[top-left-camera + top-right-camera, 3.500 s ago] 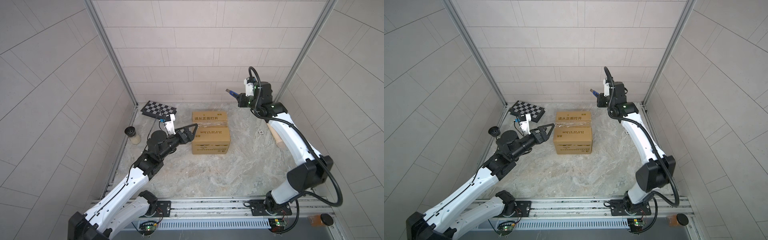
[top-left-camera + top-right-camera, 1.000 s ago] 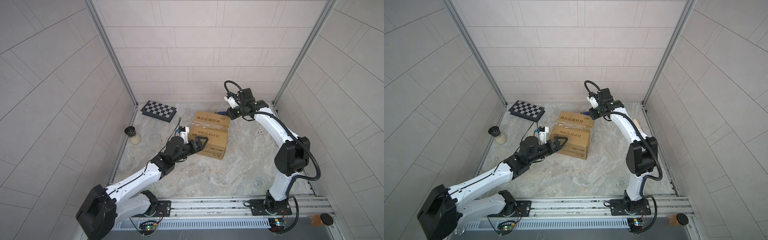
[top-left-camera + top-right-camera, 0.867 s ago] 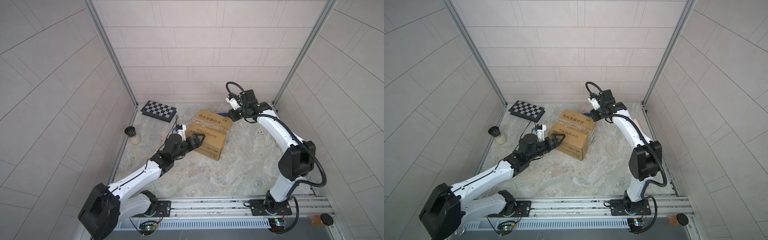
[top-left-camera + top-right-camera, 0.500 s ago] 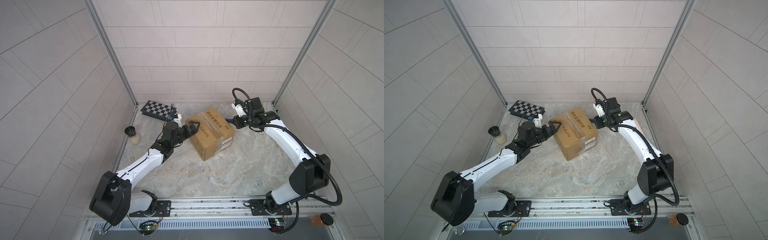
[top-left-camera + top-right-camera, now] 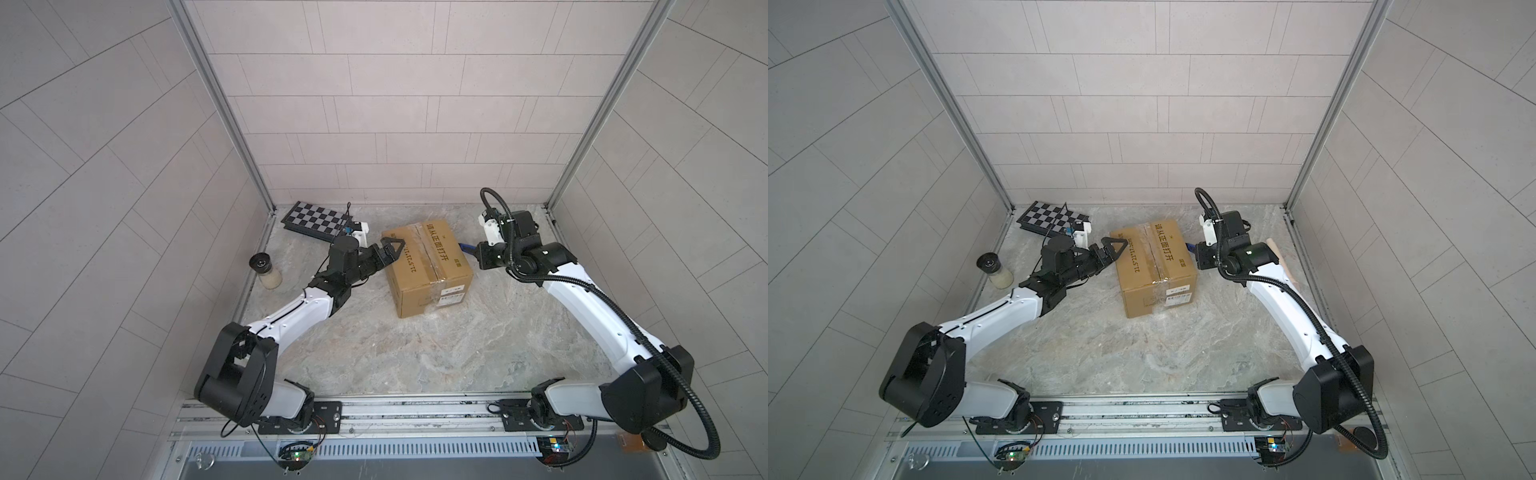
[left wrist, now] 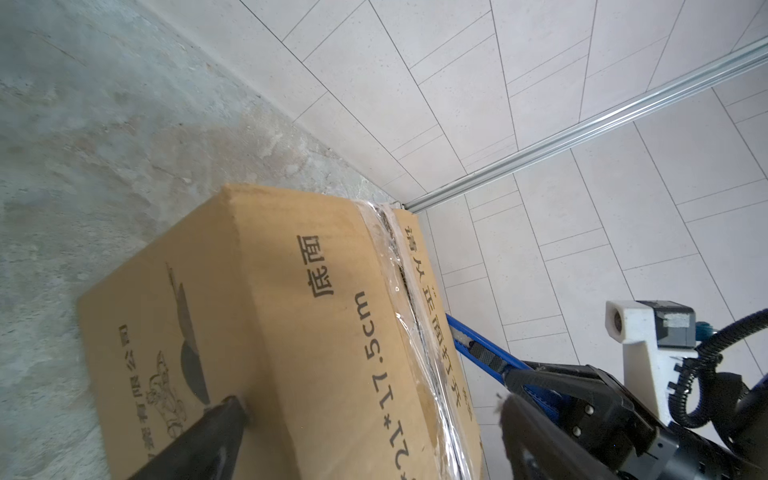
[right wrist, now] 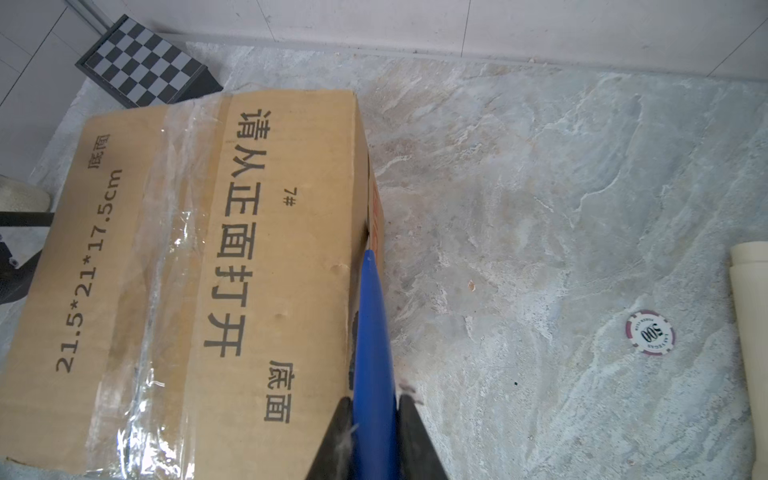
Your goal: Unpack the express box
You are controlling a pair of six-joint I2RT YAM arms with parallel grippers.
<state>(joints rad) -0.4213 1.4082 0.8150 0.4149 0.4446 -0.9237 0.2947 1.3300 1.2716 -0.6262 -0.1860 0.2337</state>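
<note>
your express box point(image 5: 426, 257) sits near the middle of the bench's point(image 5: 415, 353) back edge, taped seam point(image 7: 162, 257) running back to front; right gripper point(image 7: 374, 401), clamped on the blue knife point(image 7: 372, 324), holds its tip at the box's right top edge, so the seam lies leftward; left gripper point(image 5: 390, 250), jaws apart, straddles the opposite edge

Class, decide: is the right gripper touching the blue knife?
Touching. The right wrist view shows the right gripper shut on the blue knife, with a finger pressed against each side of the handle.
</note>
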